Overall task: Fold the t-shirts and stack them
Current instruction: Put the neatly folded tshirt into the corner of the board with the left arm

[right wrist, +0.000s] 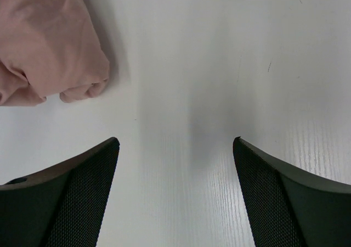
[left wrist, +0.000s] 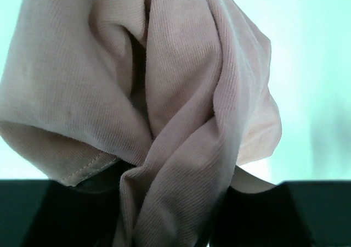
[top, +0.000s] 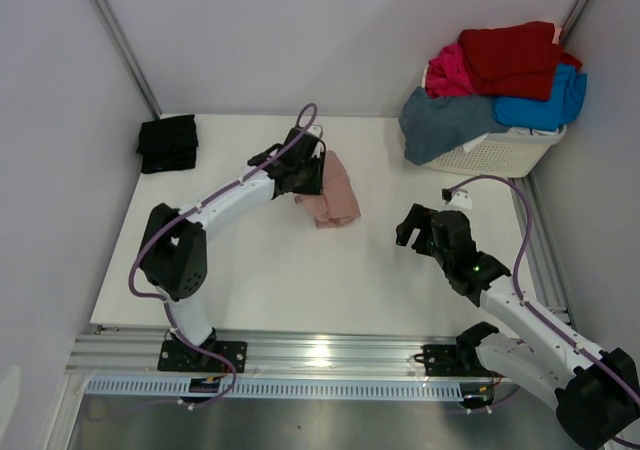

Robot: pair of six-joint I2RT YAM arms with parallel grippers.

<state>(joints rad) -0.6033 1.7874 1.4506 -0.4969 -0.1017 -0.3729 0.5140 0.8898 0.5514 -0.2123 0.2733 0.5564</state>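
Occupying the middle of the table (top: 260, 270), the dusty-pink t-shirt (top: 335, 192) is bunched and clamped in the left gripper (top: 303, 175), whose jaws are closed partway on the cloth. The pinch is shown closest by the left wrist view, where folds and a stitched hem are drawn down between the dark fingers (left wrist: 44, 219). The right gripper (right wrist: 175, 144) is spread wide and empty, with the shirt's edge at its upper left. Only overhead are the folded black t-shirt (top: 168, 143), far left, and the basket (top: 505, 155) of heaped t-shirts (top: 510, 70), far right, seen
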